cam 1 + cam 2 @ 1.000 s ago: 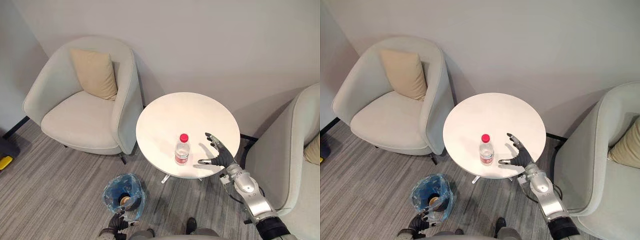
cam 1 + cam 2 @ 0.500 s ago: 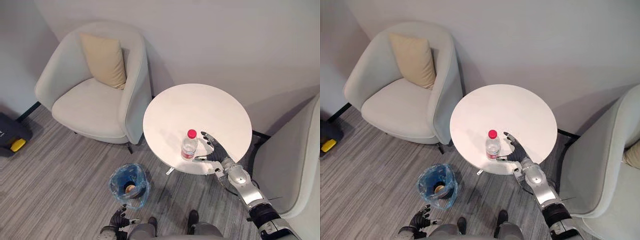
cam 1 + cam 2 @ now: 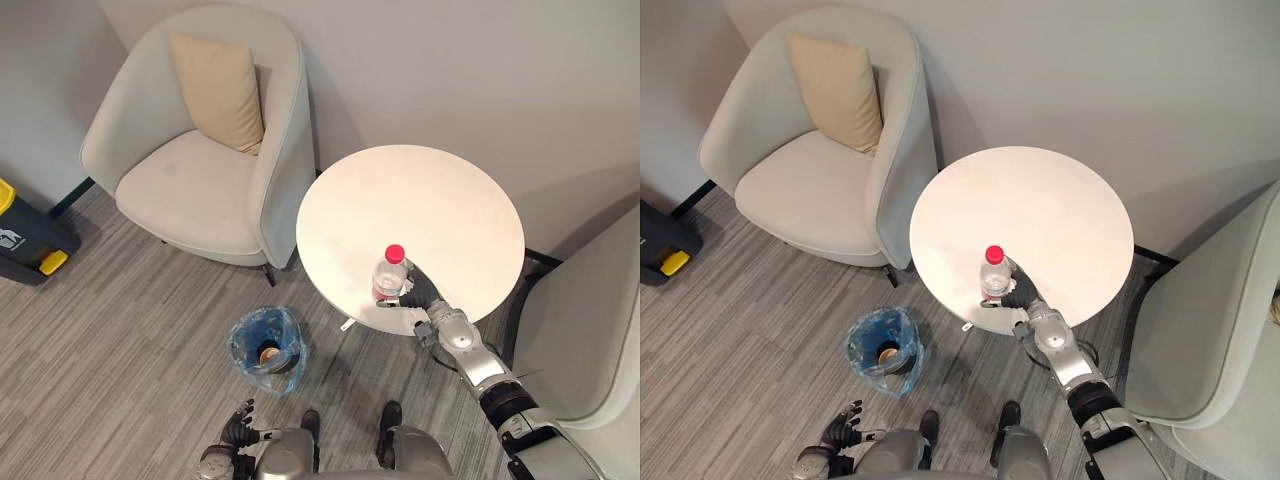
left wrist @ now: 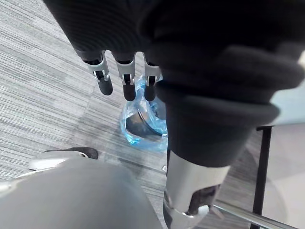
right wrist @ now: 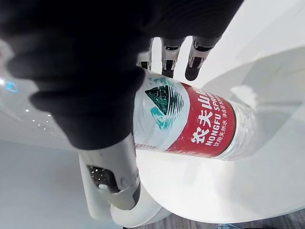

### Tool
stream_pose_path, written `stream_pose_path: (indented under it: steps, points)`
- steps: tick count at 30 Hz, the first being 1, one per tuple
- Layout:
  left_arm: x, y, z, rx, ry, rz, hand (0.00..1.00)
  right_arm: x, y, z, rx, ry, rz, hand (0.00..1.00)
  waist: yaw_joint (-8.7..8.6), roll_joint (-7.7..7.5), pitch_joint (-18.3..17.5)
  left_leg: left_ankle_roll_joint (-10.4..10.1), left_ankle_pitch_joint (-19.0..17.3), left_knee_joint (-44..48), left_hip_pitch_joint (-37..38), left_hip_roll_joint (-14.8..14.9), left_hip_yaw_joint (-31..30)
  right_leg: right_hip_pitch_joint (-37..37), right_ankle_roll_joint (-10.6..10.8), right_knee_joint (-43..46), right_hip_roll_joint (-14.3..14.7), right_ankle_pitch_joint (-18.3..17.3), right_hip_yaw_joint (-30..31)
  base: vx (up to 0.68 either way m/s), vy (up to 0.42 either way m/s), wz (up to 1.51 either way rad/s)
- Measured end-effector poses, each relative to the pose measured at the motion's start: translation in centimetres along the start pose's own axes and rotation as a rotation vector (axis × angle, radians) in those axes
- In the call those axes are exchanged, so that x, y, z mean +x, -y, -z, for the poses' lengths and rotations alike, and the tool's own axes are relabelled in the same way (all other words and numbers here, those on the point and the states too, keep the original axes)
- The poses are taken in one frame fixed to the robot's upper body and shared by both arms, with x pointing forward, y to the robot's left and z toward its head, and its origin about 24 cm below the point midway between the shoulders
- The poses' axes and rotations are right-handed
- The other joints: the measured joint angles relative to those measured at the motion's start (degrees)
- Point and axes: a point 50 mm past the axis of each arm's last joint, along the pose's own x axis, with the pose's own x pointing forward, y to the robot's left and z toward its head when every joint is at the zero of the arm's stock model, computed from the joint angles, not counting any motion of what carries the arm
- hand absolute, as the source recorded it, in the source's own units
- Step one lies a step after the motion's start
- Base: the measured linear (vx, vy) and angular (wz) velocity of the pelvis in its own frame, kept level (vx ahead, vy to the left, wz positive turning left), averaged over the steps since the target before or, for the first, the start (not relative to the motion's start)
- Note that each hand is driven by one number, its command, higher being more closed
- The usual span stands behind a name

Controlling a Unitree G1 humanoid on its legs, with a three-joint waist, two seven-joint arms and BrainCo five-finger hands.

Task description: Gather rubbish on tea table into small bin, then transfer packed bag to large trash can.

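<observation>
The bottle (image 3: 389, 276), red-capped, stands upright on the table (image 3: 440, 200), near the edge closest to me. My right hand (image 3: 420, 295) touches its lower side. The label sits between my thumb and my fingers (image 5: 196, 62), which reach straight past it, released and not curled round it. My left hand (image 3: 238, 430) hangs low beside me, its fingers loose, near the small bin (image 3: 268, 348) on the floor. Its blue bag holds something brownish I cannot make out.

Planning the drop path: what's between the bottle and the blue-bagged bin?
Only the table edge, then bare grey carpet between bottle and bin, per left eye view.
</observation>
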Motion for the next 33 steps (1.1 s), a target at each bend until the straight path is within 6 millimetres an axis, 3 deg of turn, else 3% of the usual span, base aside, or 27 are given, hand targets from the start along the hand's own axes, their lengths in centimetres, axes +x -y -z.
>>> stream_pose_path:
  steps: [5, 19, 33]
  points:
    - [0.2, 0.0, -0.6, -0.015, 0.02, -0.001, 0.0, 0.6, 0.5, -0.1, 0.003, -0.008, 0.038, 1.0, 1.21, 0.2, 0.35, 0.05, -0.14, 1.22, -1.53, -0.05, -0.11, -1.72, -0.01, 1.8, -0.33, -0.69, -0.03, -0.04, -0.007, 0.02]
    - [0.4, 0.2, -1.2, -0.002, 0.036, 0.01, 0.0, 0.8, 0.6, -1.2, 0.057, 0.026, 0.056, 1.0, 1.11, 0.62, 1.77, 0.01, -0.36, 1.92, -2.02, -0.03, -0.18, -2.01, -0.06, 2.31, -0.79, -0.93, -0.14, 0.0, 0.002, 0.01]
    - [0.3, 0.1, -0.6, 0.02, 0.016, 0.01, 0.0, -3.4, 0.1, -5.6, 0.111, 0.291, 0.09, 1.0, -0.3, -0.03, 0.49, 0.08, -0.37, -0.43, 1.8, 0.52, 1.51, 0.55, 0.17, 0.66, -0.09, -0.65, 1.45, 0.0, 0.003, -0.06]
